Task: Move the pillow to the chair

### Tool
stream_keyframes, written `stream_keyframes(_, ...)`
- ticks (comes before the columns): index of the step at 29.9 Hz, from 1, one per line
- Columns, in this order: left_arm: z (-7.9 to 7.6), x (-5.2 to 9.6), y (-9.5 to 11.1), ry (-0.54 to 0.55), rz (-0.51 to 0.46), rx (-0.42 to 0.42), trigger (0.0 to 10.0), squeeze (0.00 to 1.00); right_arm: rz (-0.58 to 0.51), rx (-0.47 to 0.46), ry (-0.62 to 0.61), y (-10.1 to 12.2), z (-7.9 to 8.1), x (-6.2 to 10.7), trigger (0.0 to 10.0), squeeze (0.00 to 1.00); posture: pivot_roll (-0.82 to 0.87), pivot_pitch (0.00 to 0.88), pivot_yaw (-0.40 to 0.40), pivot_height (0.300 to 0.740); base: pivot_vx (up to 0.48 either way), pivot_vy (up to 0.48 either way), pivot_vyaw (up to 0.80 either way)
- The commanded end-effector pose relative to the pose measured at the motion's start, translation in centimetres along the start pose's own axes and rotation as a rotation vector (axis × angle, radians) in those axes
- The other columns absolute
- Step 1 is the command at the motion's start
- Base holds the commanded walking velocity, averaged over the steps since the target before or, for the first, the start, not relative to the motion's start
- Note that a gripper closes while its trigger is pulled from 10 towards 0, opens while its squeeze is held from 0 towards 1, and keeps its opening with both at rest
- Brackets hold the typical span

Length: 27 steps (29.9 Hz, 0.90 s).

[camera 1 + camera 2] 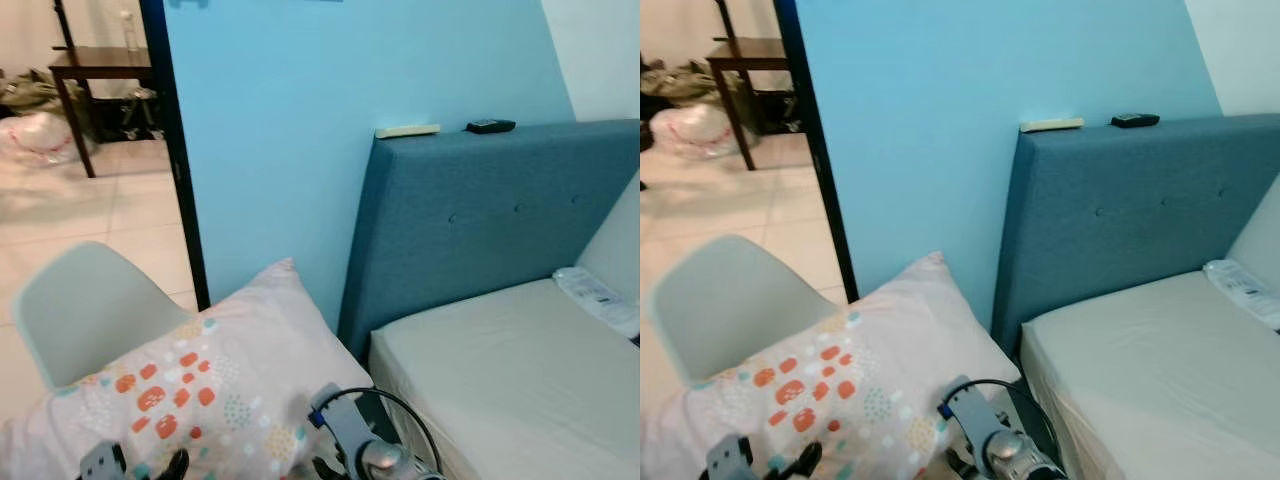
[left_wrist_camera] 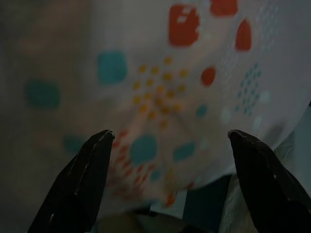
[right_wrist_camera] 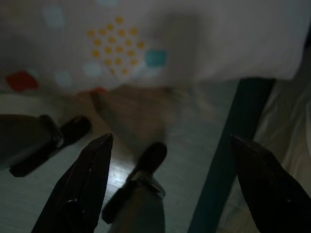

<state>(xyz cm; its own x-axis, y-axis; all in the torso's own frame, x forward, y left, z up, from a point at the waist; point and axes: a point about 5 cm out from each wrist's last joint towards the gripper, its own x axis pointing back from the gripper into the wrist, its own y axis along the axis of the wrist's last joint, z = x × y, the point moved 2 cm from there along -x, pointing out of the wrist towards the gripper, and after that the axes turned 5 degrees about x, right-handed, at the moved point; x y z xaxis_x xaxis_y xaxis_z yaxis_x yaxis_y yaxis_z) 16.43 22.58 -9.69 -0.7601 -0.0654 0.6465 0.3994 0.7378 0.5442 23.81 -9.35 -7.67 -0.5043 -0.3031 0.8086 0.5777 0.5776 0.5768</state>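
Patterned pillow [image 1: 210,390] against chair [image 1: 85,310]

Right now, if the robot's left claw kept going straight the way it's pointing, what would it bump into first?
Most likely the pillow. In the left wrist view the left gripper has its fingers spread wide, and the patterned fabric lies right ahead between them. How near it is cannot be judged, because the picture is dark and blurred.

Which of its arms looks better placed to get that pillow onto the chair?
Probably the left. The chair stands on the robot's left, and the open left gripper already faces the pillow.
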Motion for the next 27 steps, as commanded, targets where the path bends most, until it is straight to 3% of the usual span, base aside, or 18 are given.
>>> stream_keyframes(1,0.0,0.1,-0.8,0.011,0.032,-0.001,10.0,0.0,0.016,-0.027,-0.023,-0.2,-0.6,0.1,10.0,0.0,0.12,0.0,-0.102,0.74,-0.349,0.0,0.0)
stream_keyframes(19,0.2,0.7,-3.5,0.053,0.139,-0.002,10.0,0.0,0.138,-0.042,-0.039,-4.4,-1.0,0.9,10.0,0.0,0.09,0.002,-0.091,0.74,-0.346,0.0,0.0)
stream_keyframes(27,-0.1,0.7,-4.1,0.046,0.155,-0.003,10.0,0.0,0.153,-0.025,-0.032,-4.9,-1.0,1.0,10.0,0.0,0.1,0.009,-0.097,0.74,-0.349,0.0,-0.12)
